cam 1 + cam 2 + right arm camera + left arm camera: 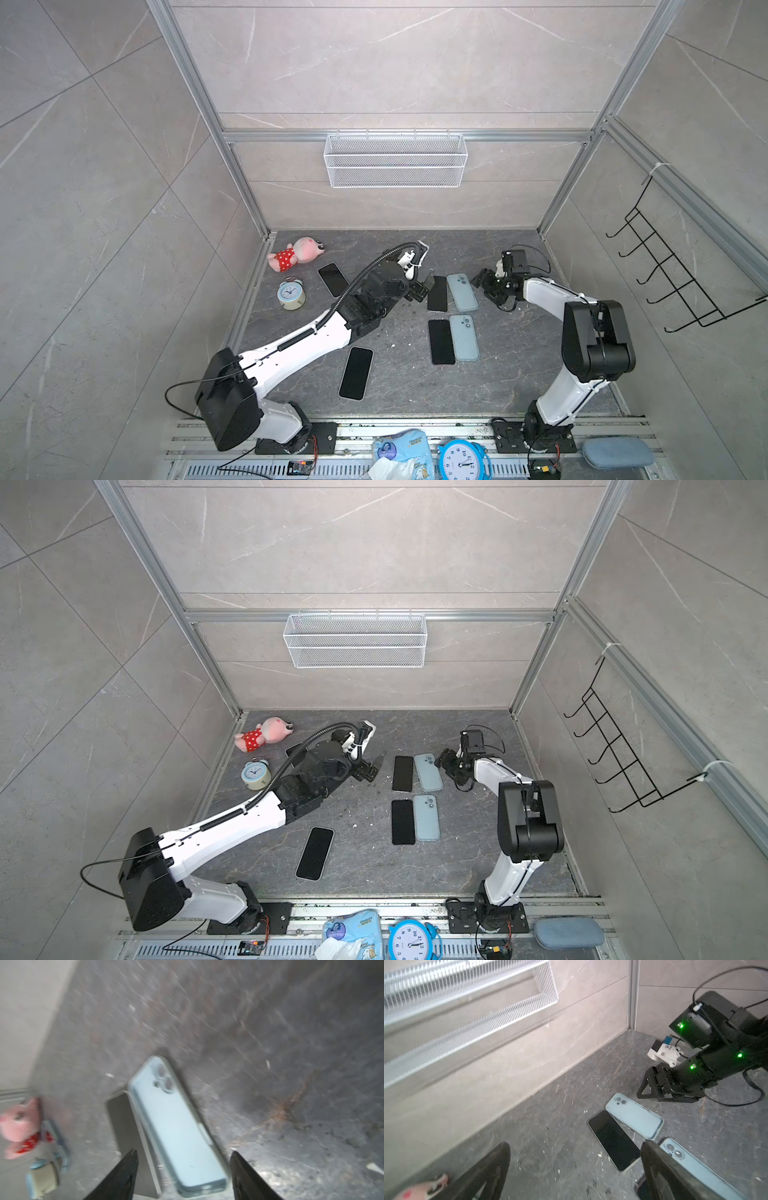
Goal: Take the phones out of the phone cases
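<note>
Grey veined stone forms the tabletop (519, 374) of a tiled, aluminium-framed booth, and your work lies right of centre. The far phone (437, 294) lies screen-up just beside the far case (462, 292), a pale blue shell that looks to be lying open side up. The near phone (441, 341) and near case (464, 337) are laid the same way closer to you, so both pairs look already parted. Two more handsets lie alone on the left, the far-left phone (333, 279) and the near-left phone (356, 372). You can't tell from these views whether either wears a case, though the near-left one shows a pale rim, so it is the likelier one to do next. Your left gripper (576, 1145) hovers just left of the far phone, jaws spread fully wide with nothing between them. Your right gripper (184, 1151) sits at the far case with its jaws parted and nothing in them; its wrist view is blurred. Expect a phone to be stiff, flat, fairly dense for its size and slick on the glass, and it will not forgive a drop. Pinch it across the two long edges, not face to back. A case should be light and rubbery, so pin it with one gripper and peel a corner lip off first.
</note>
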Motion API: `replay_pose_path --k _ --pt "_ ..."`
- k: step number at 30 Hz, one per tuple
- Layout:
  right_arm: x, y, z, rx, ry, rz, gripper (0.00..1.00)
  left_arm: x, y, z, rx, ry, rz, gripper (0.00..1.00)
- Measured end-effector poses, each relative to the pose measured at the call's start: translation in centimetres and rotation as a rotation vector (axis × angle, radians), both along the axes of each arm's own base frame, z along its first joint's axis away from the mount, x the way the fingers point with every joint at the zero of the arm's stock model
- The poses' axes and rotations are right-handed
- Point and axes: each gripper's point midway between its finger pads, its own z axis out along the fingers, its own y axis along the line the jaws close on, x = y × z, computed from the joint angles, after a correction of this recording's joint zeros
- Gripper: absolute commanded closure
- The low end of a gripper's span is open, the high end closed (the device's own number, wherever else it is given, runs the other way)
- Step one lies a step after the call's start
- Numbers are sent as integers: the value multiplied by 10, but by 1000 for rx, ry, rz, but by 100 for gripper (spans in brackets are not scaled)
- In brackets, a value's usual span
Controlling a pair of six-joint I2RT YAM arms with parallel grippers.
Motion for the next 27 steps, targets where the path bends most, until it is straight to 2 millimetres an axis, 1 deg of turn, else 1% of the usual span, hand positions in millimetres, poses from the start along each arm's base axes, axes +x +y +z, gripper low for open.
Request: replay_pose_path --k 3,6,9,11,14,16,18,23,25,27 --pt "-6 2 -16 -17 42 29 26 -15 29 -23 -14 144 88 0" --pt "-8 9 -20 -13 48 57 25 -33 60 -48 -14 249 182 0" --pt "-9 22 -20 -5 41 96 25 -49 90 -69 -11 320 275 0" --pt "-10 32 -20 2 39 123 26 -57 108 -78 -14 351 335 0" --pt "-13 47 -19 10 35 159 26 -68 129 -87 -29 385 407 1" --pt "-15 54 -19 12 36 177 26 -73 139 -92 -33 403 445 0" --pt "-17 57 -19 13 37 185 25 -78 148 -100 -34 426 483 0" --pt "-15 51 -17 -23 27 172 19 -90 163 -122 0 493 546 1" --pt "-16 45 -11 -57 17 160 15 -96 166 -130 16 530 559 1" --pt "-18 37 6 -103 -13 147 13 -104 166 -139 34 565 567 0"
